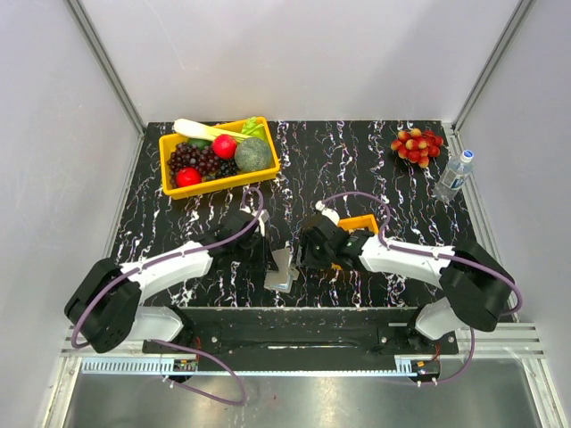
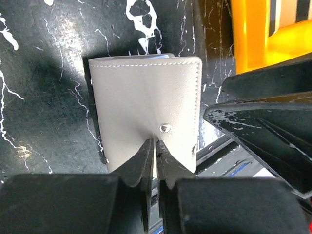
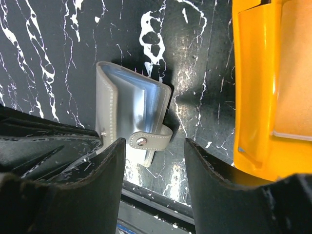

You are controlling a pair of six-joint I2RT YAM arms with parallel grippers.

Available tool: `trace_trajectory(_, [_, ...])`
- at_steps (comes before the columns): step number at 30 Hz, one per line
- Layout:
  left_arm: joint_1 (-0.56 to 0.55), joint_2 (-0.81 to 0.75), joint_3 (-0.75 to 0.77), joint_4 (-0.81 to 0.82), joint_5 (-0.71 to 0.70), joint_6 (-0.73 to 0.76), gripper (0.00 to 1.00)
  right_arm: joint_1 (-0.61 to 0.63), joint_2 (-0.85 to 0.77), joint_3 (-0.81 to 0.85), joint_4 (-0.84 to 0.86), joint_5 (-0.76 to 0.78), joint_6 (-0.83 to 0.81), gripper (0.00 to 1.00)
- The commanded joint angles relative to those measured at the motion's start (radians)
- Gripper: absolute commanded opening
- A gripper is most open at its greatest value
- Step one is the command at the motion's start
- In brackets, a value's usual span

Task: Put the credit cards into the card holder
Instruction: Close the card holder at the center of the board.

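Note:
The card holder [image 2: 146, 97], taupe-grey with a snap stud, stands on edge on the black marbled table. My left gripper [image 2: 155, 146] is shut against the outer face of its cover. Seen from the right wrist, the card holder [image 3: 131, 109] gapes open, showing shiny inner pockets and a strap [image 3: 148, 140] with a snap. My right gripper [image 3: 155, 161] stands open just in front of that strap, touching nothing. A tan credit card [image 3: 298, 73] lies in the small orange tray [image 3: 253, 87] to the right. From above, both grippers meet at the card holder [image 1: 282, 270].
The orange tray [image 1: 364, 223] sits just behind my right gripper [image 1: 308, 259]. A yellow bin [image 1: 169, 183] of fruit and vegetables stands at the back left. A bunch of red fruit [image 1: 417, 145] and a water bottle [image 1: 453, 176] are at the back right. The table's front edge is close below the card holder.

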Motion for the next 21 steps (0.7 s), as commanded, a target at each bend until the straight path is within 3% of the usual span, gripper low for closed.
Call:
trace_trajectory(1, [-0.005, 0.03, -0.014, 0.037, -0.004, 0.023, 0.09, 0.0, 0.012, 0.046, 0.036, -0.029, -0.001, 0.57])
trace_trajectory(13, [-0.024, 0.058, -0.051, 0.054, -0.057, 0.003, 0.07, 0.035, 0.066, 0.089, -0.019, 0.008, 0.01, 0.56])
trace_trajectory(17, [-0.024, -0.007, -0.056, 0.029, -0.103, -0.012, 0.17, 0.037, 0.038, 0.078, -0.036, 0.068, 0.019, 0.6])
trace_trajectory(21, [-0.022, -0.109, -0.065, 0.017, -0.144, -0.035, 0.36, 0.037, -0.017, 0.051, -0.03, 0.095, 0.011, 0.61])
